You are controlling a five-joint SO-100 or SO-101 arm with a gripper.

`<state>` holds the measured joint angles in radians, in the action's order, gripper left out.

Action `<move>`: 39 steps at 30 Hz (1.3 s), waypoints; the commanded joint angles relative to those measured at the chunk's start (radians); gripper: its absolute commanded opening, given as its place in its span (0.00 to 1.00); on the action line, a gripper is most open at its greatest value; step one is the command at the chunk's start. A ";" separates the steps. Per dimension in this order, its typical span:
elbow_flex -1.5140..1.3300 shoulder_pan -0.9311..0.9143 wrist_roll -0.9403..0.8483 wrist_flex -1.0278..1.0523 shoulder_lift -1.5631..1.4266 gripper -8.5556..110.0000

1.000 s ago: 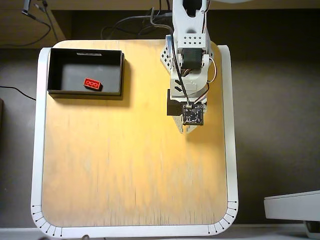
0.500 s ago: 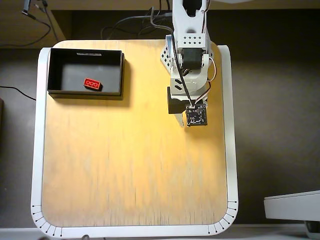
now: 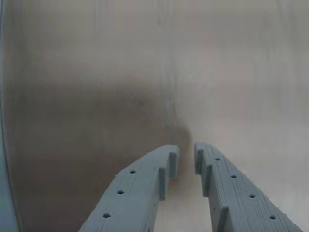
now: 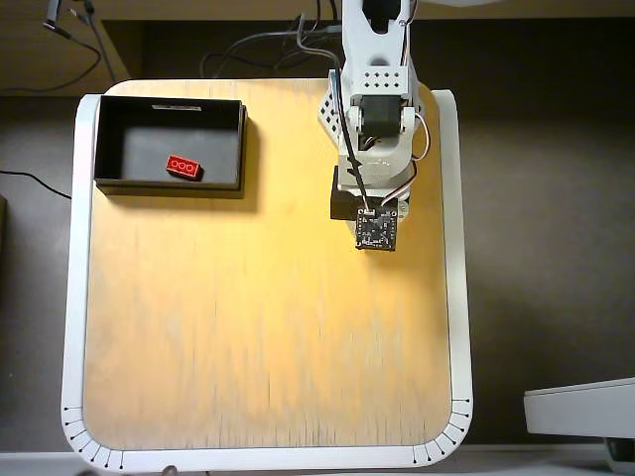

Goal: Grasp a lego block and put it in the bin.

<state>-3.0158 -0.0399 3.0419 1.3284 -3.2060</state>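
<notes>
The red lego block (image 4: 184, 167) lies inside the black bin (image 4: 220, 139), near its front wall, at the board's top left in the overhead view. My arm (image 4: 377, 139) is folded back at the top right, far from the bin. Its wrist camera board (image 4: 376, 230) covers the fingertips from above. In the wrist view my gripper (image 3: 187, 157) points down at bare wood. Only a narrow slit is left between its grey fingers (image 3: 145, 188), and nothing is in it. Block and bin are out of the wrist view.
The wooden board (image 4: 258, 327) has a white rim (image 4: 71, 297) on all sides but the top. Cables (image 4: 258, 45) run behind the arm's base. A pale grey object (image 4: 580, 407) sits off the board at the lower right.
The wrist has turned a little. The fingertips that stuck out below the camera board are now covered by it. The block has not moved.
</notes>
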 commanded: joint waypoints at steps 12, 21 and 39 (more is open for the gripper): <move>-0.158 0.015 -0.009 0.005 -0.091 0.07; -0.158 0.015 -0.009 0.005 -0.091 0.07; -0.158 0.015 -0.021 0.005 -0.091 0.07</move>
<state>-3.0158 -0.0399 3.0296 1.3284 -3.2060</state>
